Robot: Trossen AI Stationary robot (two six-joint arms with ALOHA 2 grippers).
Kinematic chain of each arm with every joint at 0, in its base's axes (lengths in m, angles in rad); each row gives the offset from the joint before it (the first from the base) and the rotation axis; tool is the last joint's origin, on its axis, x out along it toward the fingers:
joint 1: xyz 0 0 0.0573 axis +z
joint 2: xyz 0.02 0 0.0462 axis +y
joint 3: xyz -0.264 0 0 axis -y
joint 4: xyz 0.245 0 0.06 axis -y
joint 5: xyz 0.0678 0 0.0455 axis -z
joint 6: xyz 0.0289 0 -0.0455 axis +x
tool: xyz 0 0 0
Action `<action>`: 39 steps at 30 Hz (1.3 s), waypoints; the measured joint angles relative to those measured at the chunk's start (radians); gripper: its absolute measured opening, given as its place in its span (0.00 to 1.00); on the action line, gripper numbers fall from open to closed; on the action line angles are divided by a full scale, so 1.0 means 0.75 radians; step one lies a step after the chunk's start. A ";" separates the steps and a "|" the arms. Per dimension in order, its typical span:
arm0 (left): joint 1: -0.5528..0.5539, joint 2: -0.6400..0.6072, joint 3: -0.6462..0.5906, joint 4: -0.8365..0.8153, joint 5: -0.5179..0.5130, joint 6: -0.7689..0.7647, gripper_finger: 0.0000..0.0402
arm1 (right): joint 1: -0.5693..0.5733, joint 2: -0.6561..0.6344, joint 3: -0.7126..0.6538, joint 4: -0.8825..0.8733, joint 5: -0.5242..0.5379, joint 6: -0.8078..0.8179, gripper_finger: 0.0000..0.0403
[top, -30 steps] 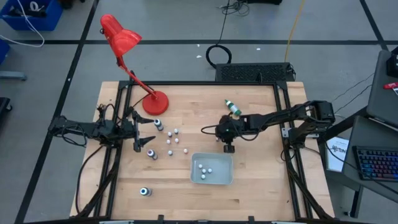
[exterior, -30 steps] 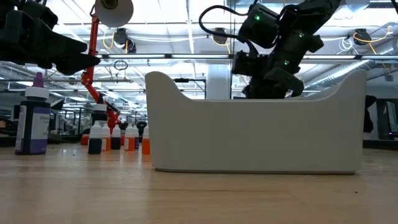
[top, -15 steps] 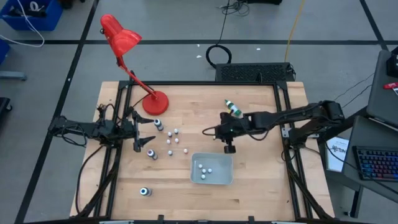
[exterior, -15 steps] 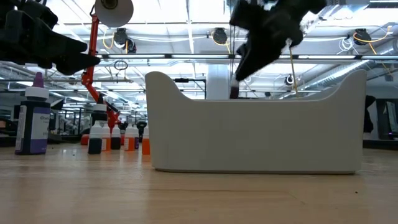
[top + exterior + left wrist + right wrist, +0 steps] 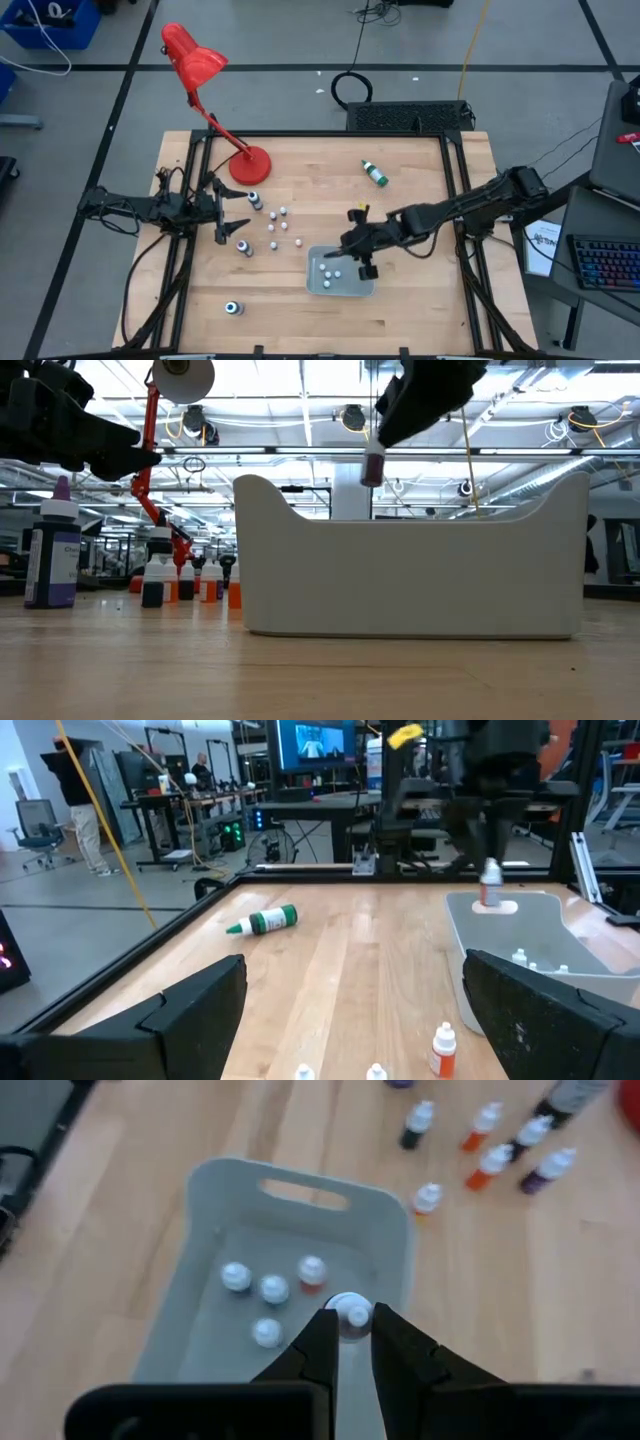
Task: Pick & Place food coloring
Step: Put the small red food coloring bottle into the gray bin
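vial held over the tray

our right gripper [image 5: 350, 1342] hangs above the pale plastic tray [image 5: 390, 1210], fingers clamped on one white-capped vial [image 5: 351, 1313]; four vials [image 5: 273, 1288] lie inside; six more stand on the wood table [image 5: 300, 180] near the red lamp [image 5: 200, 70]; our left gripper [image 5: 235, 222] waits spread apart.

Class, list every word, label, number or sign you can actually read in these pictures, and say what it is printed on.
None can be read.
Green bottle lying on the table: label too blurred.
Purple bottle: label too small.
Paper sheet beside the table: print too small.
Monitor in the room: no legible text.
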 joint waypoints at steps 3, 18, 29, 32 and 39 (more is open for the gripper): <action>0.000 0.000 0.000 0.001 -0.001 0.000 0.91 | 0.025 0.061 0.019 -0.015 0.000 0.022 0.08; 0.000 0.000 0.000 0.004 0.000 0.000 0.91 | 0.035 0.266 0.019 0.052 -0.081 0.134 0.08; 0.000 0.000 0.000 0.002 0.000 0.001 0.91 | 0.025 0.266 -0.034 0.076 -0.070 0.137 0.08; 0.000 0.000 0.000 0.002 0.000 0.001 0.91 | 0.020 0.266 -0.076 0.110 -0.070 0.137 0.08; 0.000 0.000 0.000 0.002 0.000 0.000 0.91 | 0.022 0.266 -0.115 0.125 -0.012 0.137 0.08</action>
